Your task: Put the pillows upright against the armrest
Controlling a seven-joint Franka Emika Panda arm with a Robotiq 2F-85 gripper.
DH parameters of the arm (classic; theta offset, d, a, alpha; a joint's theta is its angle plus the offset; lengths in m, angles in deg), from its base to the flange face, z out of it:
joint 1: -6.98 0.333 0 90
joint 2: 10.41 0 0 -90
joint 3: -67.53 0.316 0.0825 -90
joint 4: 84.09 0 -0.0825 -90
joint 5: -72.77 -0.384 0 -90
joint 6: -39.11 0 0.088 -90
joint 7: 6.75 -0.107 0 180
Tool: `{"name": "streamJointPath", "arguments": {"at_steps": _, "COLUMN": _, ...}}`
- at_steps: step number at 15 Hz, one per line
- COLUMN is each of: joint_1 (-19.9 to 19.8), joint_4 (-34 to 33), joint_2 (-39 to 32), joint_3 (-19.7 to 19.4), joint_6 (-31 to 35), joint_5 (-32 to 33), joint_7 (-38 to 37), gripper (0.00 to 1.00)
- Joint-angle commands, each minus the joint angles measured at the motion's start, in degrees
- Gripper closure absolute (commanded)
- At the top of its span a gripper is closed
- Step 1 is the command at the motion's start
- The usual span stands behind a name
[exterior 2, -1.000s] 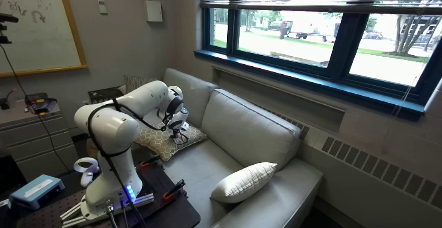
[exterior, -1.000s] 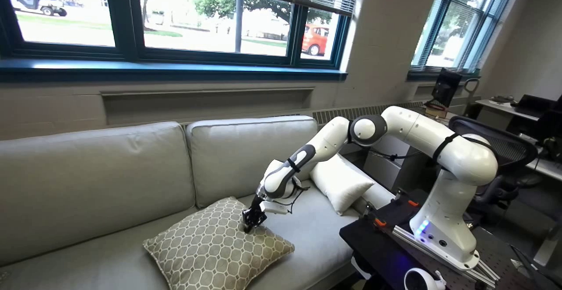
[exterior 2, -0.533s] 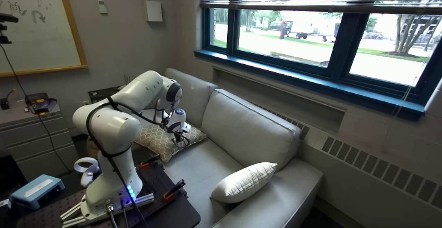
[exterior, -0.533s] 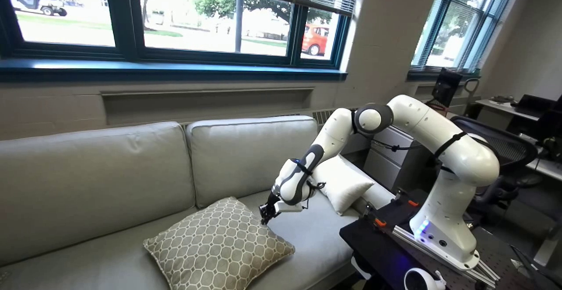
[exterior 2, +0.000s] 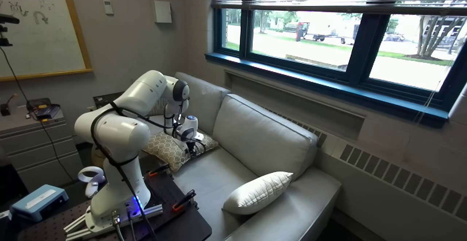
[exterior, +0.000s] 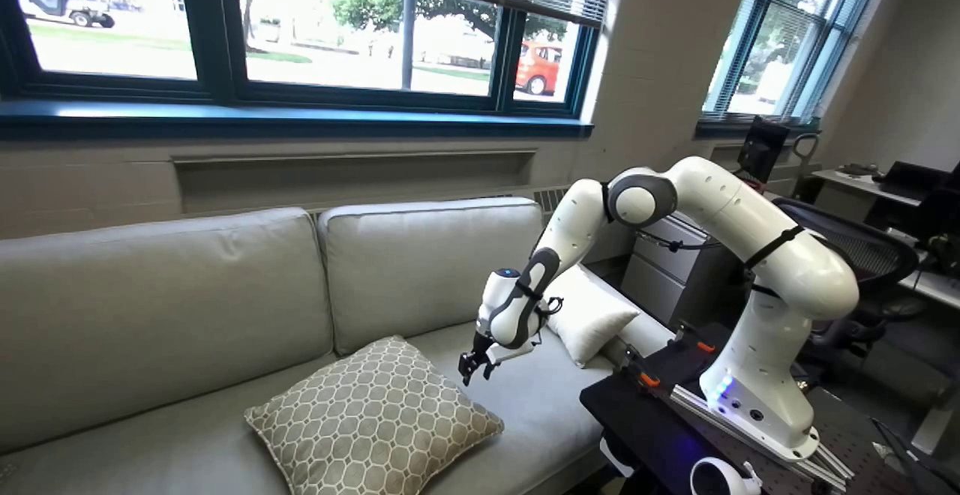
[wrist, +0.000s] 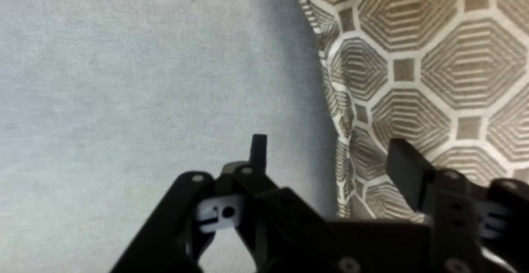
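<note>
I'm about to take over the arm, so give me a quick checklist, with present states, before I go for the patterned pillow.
1. Gripper open, nothing held: ok.
2. White pillow against the armrest: ok, leaning on it, though tilted.
3. Patterned pillow upright against the armrest: not ok, lying on the seat away from it.
4. Its edge lined up between the fingers: ok in the wrist view.
5. Fingers low enough to pinch that edge: cannot tell, depth is unclear.
</note>
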Motion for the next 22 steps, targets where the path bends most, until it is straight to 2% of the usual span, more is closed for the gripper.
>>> {"name": "streamJointPath", "arguments": {"at_steps": 1, "joint_1": -10.56, "joint_4": -5.60, "joint_2": -3.32, "joint_3": 9.13, "joint_6": -5.78, "joint_5": 3.82, "joint_7": 9.80, "gripper": 0.00}}
{"name": "streamJointPath", "arguments": {"at_steps": 3, "joint_1": -15.77, "joint_4": -10.16, "joint_2": -7.32, "joint_3": 13.23, "joint_6": -10.87, "joint_5": 5.02, "joint_7": 15.93, "gripper": 0.00}}
{"name": "streamJointPath", "arguments": {"at_steps": 4, "joint_1": -17.32, "joint_4": -12.64, "joint_2": -9.28, "joint_3": 14.06, "joint_6": -14.54, "joint_5": 5.71, "joint_7": 18.86, "gripper": 0.00}}
{"name": "streamJointPath", "arguments": {"at_steps": 6, "joint_1": -17.86, "joint_4": -16.01, "joint_2": -11.76, "joint_3": 12.84, "joint_6": -21.52, "joint_5": 7.84, "joint_7": 23.48, "gripper": 0.00}}
{"name": "streamJointPath", "arguments": {"at_steps": 7, "joint_1": -17.03, "joint_4": -11.05, "joint_2": -7.74, "joint_3": 12.23, "joint_6": -17.26, "joint_5": 5.93, "joint_7": 19.56, "gripper": 0.00}}
{"name": "streamJointPath", "arguments": {"at_steps": 11, "joint_1": -18.10, "joint_4": -14.69, "joint_2": -11.52, "joint_3": 12.27, "joint_6": -20.18, "joint_5": 7.21, "joint_7": 22.88, "gripper": 0.00}}
{"name": "streamJointPath", "arguments": {"at_steps": 13, "joint_1": -20.28, "joint_4": -14.07, "joint_2": -11.96, "joint_3": 14.48, "joint_6": -18.52, "joint_5": 6.49, "joint_7": 25.20, "gripper": 0.00}}
{"name": "streamJointPath", "arguments": {"at_steps": 16, "joint_1": -23.33, "joint_4": -17.35, "joint_2": -15.38, "joint_3": 18.75, "joint_6": -18.02, "joint_5": 6.19, "joint_7": 30.14, "gripper": 0.00}}
{"name": "streamJointPath", "arguments": {"at_steps": 18, "joint_1": -25.90, "joint_4": -20.12, "joint_2": -18.61, "joint_3": 22.15, "joint_6": -19.43, "joint_5": 5.97, "joint_7": 34.65, "gripper": 0.00}}
{"name": "streamJointPath", "arguments": {"at_steps": 21, "joint_1": -27.70, "joint_4": -25.35, "joint_2": -23.73, "joint_3": 24.84, "joint_6": -22.35, "joint_5": 5.84, "joint_7": 39.07, "gripper": 0.00}}
{"name": "streamJointPath", "arguments": {"at_steps": 22, "joint_1": -27.27, "joint_4": -19.94, "joint_2": -18.89, "joint_3": 23.14, "joint_6": -21.76, "joint_5": -2.06, "joint_7": 44.50, "gripper": 0.00}}
